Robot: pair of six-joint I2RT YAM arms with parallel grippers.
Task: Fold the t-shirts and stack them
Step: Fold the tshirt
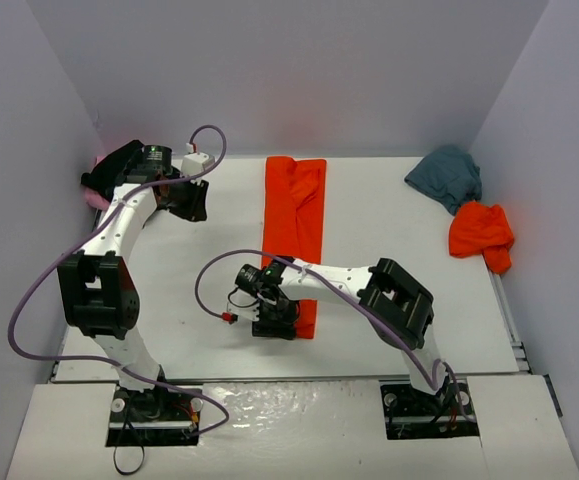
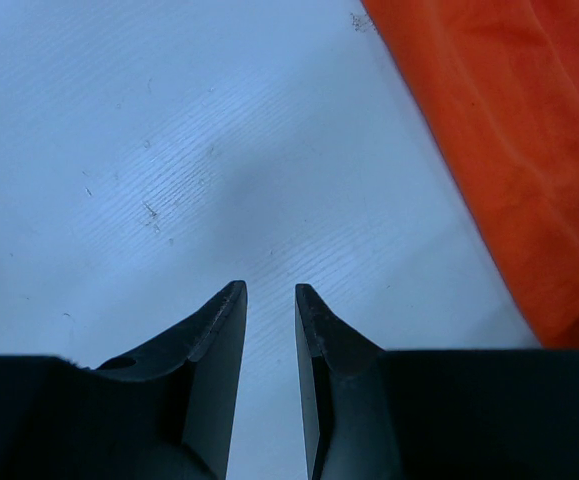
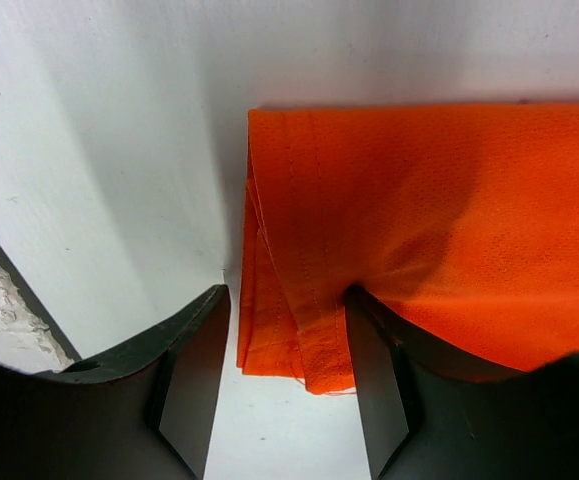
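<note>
A bright orange-red t-shirt (image 1: 294, 215) lies folded into a long narrow strip down the middle of the table. My right gripper (image 1: 277, 320) is at the strip's near end. In the right wrist view its jaws (image 3: 287, 292) stand open, and the layered corner of the t-shirt (image 3: 419, 220) lies between them. The cloth touches the right finger and is clear of the left one. My left gripper (image 1: 191, 200) hovers left of the strip's far end. Its fingers (image 2: 270, 290) are slightly apart over bare table, with the t-shirt's edge (image 2: 514, 150) to their right.
At the back right a crumpled teal-grey t-shirt (image 1: 445, 175) lies beside a second orange-red one (image 1: 481, 235). At the back left, pink cloth (image 1: 95, 197) shows under something dark (image 1: 117, 163), partly hidden by the left arm. Walls stand on three sides of the table.
</note>
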